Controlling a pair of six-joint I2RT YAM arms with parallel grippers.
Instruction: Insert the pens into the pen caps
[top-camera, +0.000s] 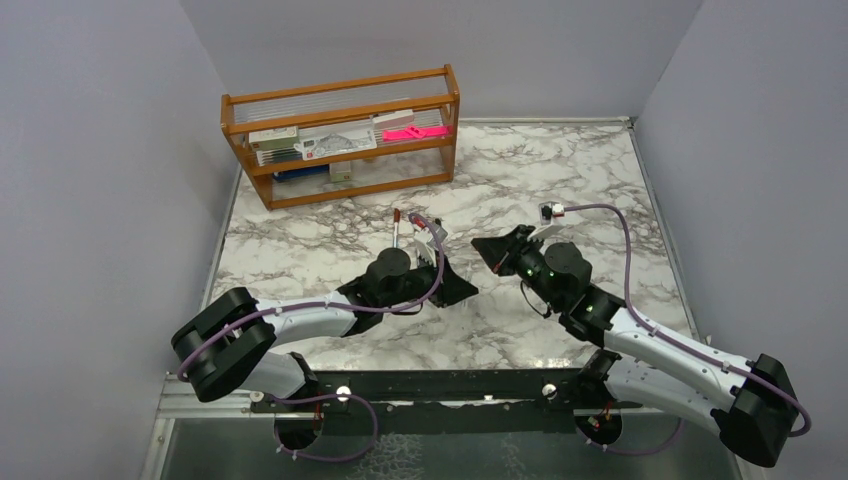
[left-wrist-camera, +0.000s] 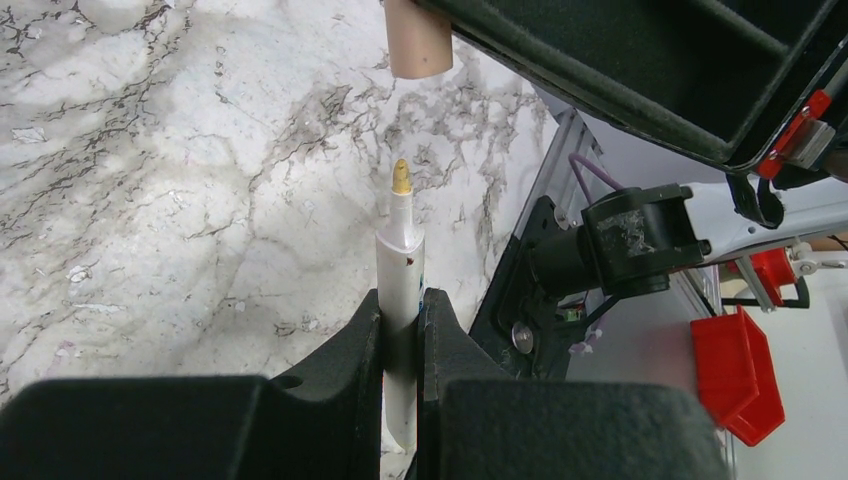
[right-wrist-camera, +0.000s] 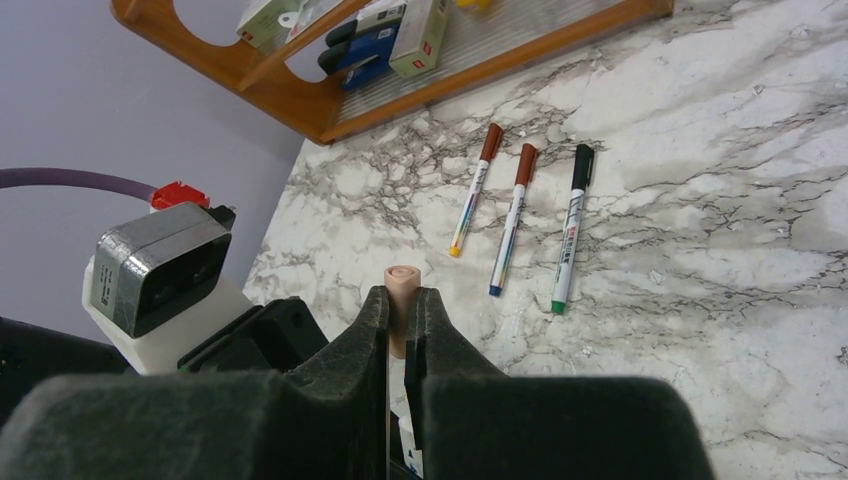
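At the back left of the white, grey-veined marble table (top-camera: 560, 180) stands an open wooden rack (top-camera: 258, 170) with boxed stationery on its shelves and a bright pink flat item (top-camera: 412, 132) on the upper one.

In front of it, the left claw (left-wrist-camera: 402, 300) is pressed together on a thin white marker pen (left-wrist-camera: 400, 255). It pinches the barrel low down, so the upper part and the bare yellowish tip stand out past the fingers. In the left wrist view, the tip points toward a short pale peach cylindrical cap (left-wrist-camera: 418, 40). The two are near each other but apart, with bare table showing between them.

Just behind the left arm, three more thin white pens lie side by side on the table, all capped. Two have red-brown caps (right-wrist-camera: 472, 195) (right-wrist-camera: 509, 225) and one has a black cap (right-wrist-camera: 569, 235) (only the right wrist view shows all three clearly).

To the right, the right claw (right-wrist-camera: 402, 300) is closed on that peach cap, whose round end pokes out between the black fingers (right-wrist-camera: 372, 320). In the top view, the two claws face each other over the middle of the table.
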